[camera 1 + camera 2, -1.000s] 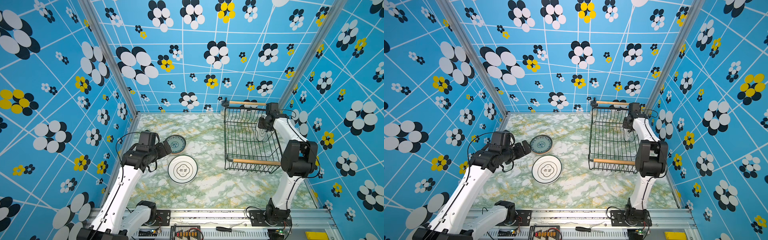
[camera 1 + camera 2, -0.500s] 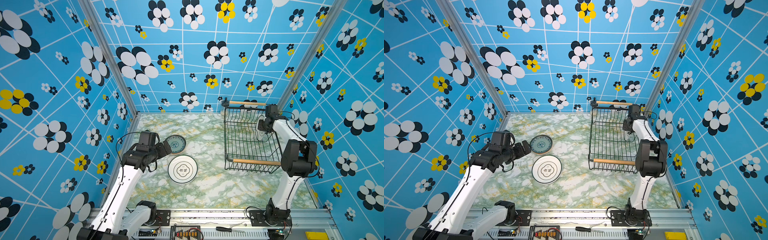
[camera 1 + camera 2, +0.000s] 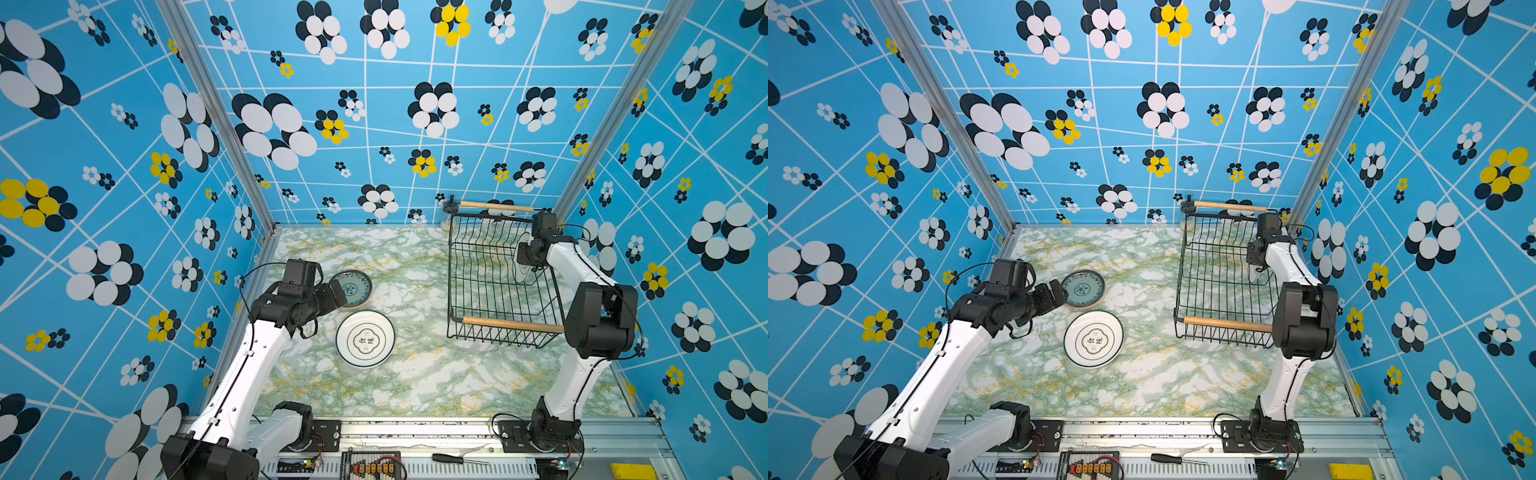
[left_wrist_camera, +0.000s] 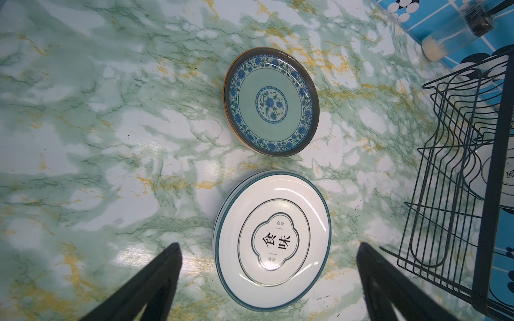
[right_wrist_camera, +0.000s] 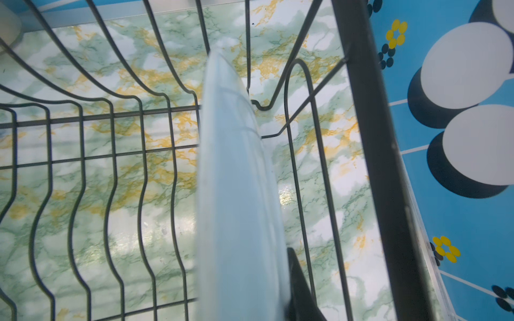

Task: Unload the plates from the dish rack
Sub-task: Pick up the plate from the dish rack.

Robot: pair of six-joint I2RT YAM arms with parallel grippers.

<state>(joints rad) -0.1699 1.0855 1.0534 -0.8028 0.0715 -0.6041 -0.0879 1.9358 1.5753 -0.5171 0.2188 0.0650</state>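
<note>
**Right gripper clamped on the only plate seen in the rack**

Top views. The dish rack [image 3: 511, 325] sits at the far right of the table [image 3: 415, 386]. One upright plate [image 3: 524, 273] stands on edge in the slots along the rack's right side. The right gripper [image 3: 528, 261] is down on its upper rim. The left gripper [image 3: 334, 294] hovers well apart from the rack, just beside two piles: a blue-patterned plate [image 3: 353, 286] and a white emblem plate [image 3: 365, 340].

Left wrist. The fingers [image 4: 155, 278] are spread wide with nothing held (the white plate lies below them, untouched). An orange-rimmed plate [image 4: 225, 86] shows under the blue one, and more teal rims show under the white one. A glass jar [image 4: 450, 39] stands near the rack.

Right wrist. The upright plate is seen edge-on. One finger [image 5: 299, 283] presses its face and the other is hidden behind it, so the jaws are narrow and gripping the plate.

Judgement: the plate's flat plane is vertical between the wires, so the lift should run straight up along that plane. The right arm is the nearer one.

Count: rack 1; plates seen in rack 1; piles 2, each at least two deep (exact depth unclear); jar 1.
</note>
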